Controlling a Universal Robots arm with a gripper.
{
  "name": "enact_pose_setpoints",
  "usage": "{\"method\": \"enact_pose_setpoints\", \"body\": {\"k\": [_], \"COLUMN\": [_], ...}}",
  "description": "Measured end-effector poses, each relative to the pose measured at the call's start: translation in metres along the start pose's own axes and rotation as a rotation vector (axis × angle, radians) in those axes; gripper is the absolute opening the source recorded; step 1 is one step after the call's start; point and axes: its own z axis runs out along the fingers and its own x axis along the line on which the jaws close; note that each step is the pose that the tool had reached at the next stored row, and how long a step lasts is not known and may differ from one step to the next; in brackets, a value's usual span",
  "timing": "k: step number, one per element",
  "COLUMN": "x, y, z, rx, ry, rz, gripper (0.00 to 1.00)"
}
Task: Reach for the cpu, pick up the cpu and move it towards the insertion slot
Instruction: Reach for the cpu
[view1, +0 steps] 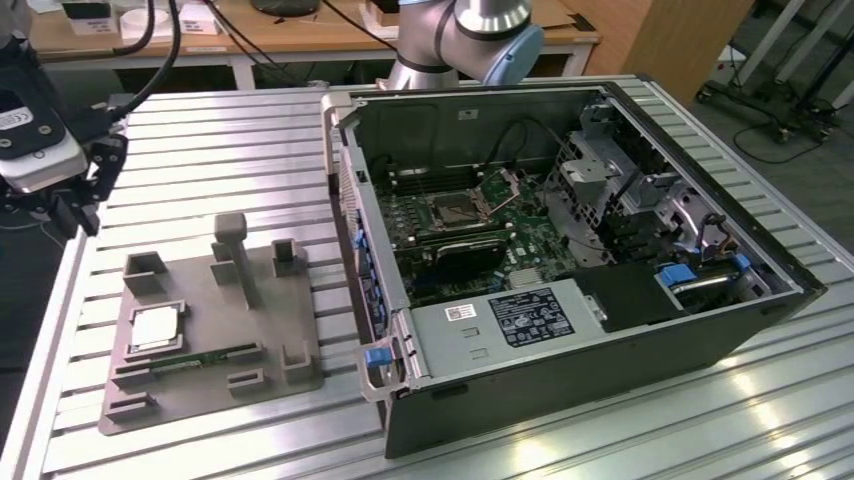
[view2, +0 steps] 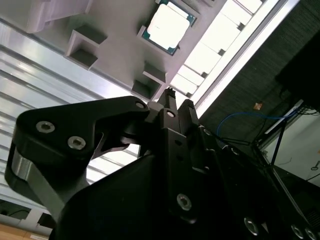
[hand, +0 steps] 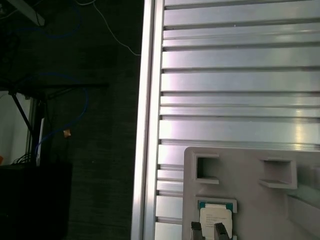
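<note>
Wooden desk (view1: 320, 38) behind slatted aluminium table (view1: 227, 150)

Black end effector (view2: 176, 100) with silver hex screws (view2: 76, 143); silver arm joint (view1: 491, 25) capped pale blue.

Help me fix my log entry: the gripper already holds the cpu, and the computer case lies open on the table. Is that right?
Not quite. The gripper holds nothing: it is nearly closed, and the cpu lies in its recess in the grey tray, apart from the gripper, as the exterior view shows. The computer case does lie open on the table.
</note>
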Motion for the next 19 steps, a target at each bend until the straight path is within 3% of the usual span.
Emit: {"method": "enact_pose_setpoints", "body": {"k": [4, 7, 11, 14, 19], "x": [0.0, 0.0, 0.0, 0.0, 0.0], "y": [-0.0003, -0.0006, -0.0007, -0.0008, -0.0009], "z": [0.0026, 0.0045, 0.0065, 0.0075, 0.0079], "rx": [0.0, 0.0, 0.0, 0.0, 0.0], "ry": [-0.0001, 0.0, 0.0, 0.0001, 0.0], "rz": [0.0, 0.0, 0.0, 0.0, 0.0], "gripper": [0.25, 0.37, 0.38, 0.51, 0.51]}}
